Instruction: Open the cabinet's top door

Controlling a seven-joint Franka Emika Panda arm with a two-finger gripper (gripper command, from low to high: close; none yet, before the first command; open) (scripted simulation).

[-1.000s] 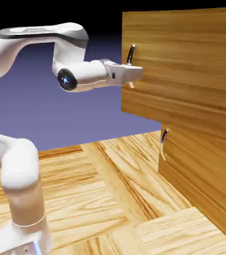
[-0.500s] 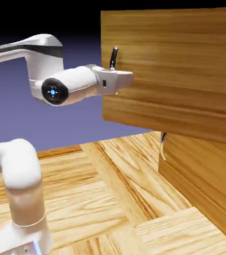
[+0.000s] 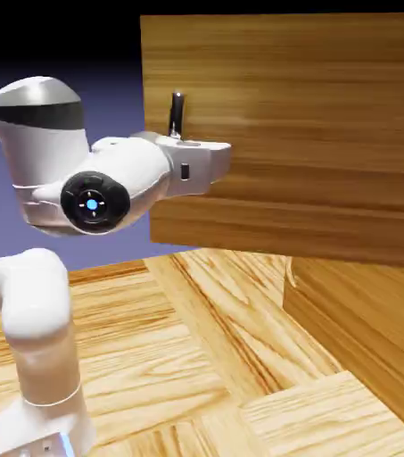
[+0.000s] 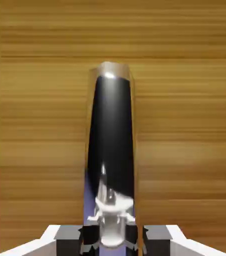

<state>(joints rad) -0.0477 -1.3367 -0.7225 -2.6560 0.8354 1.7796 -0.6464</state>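
The cabinet (image 3: 366,330) of brown wood fills the right of the exterior view. Its top door (image 3: 312,134) stands swung out toward the exterior view's left, well past the lower panel. A dark curved handle (image 3: 177,114) rises near the door's left edge. My gripper (image 3: 221,159) is shut on the handle's lower part, and the white hand hides the grip there. In the hand view the handle (image 4: 110,135) stands large and dark against the door's wood (image 4: 184,125). Its base sits pinched in my gripper (image 4: 112,239), between the grey fingertips (image 4: 70,241).
The lower panel's handle (image 3: 289,273) peeks out just under the top door's bottom edge. A wood-grain table (image 3: 196,357) lies below. My white arm (image 3: 36,312) rises at the lower left, its upper bend high and away from the door.
The top door has swung farther out to the exterior view's left, carrying its handle with it. My hand has drawn back leftward with the handle held, and the lower handle is now mostly covered.
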